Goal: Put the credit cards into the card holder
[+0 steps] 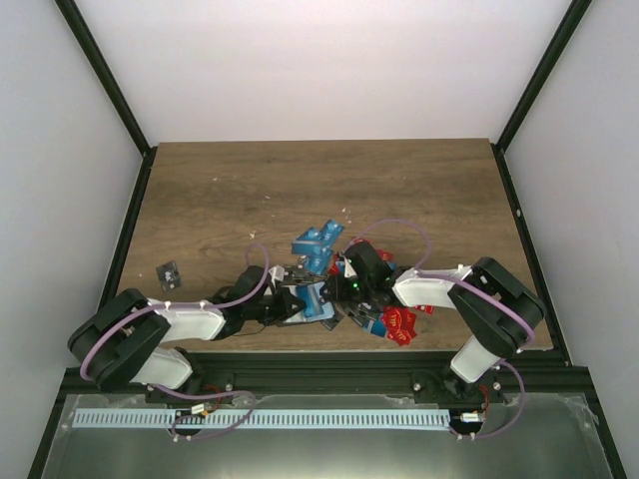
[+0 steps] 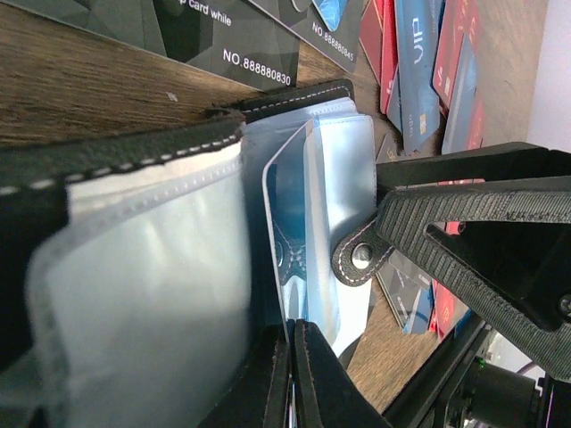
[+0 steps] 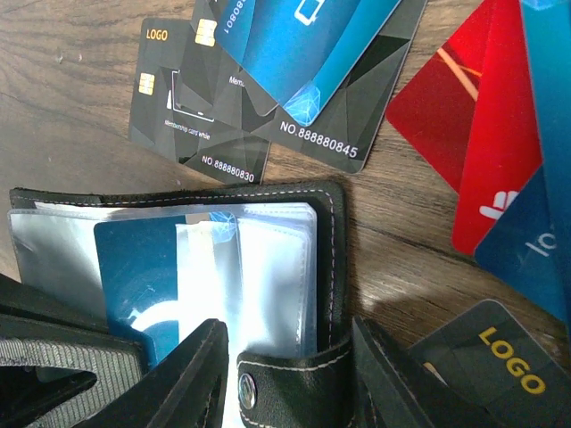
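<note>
Left wrist view: card holder [image 2: 134, 152], open on the wooden surface [image 2: 71, 89], its clear sleeves fanned. My left hand [image 2: 293, 348] is narrow and pinched, as far as I can tell, on the near edge of a blue card [image 2: 299, 214] that sits partway inside one sleeve. The clasp tab [image 2: 361, 259] is just beside that sleeve. Right wrist view: my right hand [image 3: 287, 334] is wide, with a finger on either side of the clasp tab. It seems to be pressing the cover flat rather than gripping. The blue card shows under the plastic, and loose credit cards [image 3: 294, 53] in black, blue and red are fanned just beyond the holder's edge. Top view: both hands meet near the front of the surface amid the heap, and one black card [image 1: 170, 271] lies well apart to the left. Step in hand, as I judge it: seating one card in its sleeve. The next move calls for a straight push along the pocket with the holder pinned, then a release and a fetch from the heap.
</note>
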Robot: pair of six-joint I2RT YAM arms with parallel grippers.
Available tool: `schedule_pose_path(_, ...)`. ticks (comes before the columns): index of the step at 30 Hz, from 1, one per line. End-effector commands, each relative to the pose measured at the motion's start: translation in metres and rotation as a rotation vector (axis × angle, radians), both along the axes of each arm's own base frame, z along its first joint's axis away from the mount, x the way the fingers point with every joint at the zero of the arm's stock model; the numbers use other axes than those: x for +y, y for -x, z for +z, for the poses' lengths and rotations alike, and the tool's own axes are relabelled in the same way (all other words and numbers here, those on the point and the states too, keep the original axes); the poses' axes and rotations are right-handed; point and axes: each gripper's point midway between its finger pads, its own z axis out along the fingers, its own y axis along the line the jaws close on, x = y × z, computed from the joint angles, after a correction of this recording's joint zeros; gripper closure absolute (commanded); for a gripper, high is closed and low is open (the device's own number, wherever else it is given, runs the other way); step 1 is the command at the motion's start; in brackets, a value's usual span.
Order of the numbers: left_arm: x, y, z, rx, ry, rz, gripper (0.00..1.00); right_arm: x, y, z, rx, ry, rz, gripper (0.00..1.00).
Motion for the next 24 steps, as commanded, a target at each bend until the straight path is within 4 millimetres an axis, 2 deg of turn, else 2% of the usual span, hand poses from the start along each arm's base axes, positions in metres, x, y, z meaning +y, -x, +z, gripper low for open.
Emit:
schedule_pose_path(1,0.008,0.017,-0.016,0.046,-0.07,-0.039,0.96,-0.016,0.03,-0.028,0.131,0.077,0.021,0.6)
schedule_pose_path(12,0.016,0.024,-0.016,0.039,-0.115,-0.071,0.96,-0.015,0.029,-0.027,0.125,0.077,0.021,0.6)
schedule_pose_path(24,-0.002,0.012,-0.02,0.045,-0.057,-0.063,0.96,-0.014,0.03,-0.026,0.128,0.067,0.024,0.6)
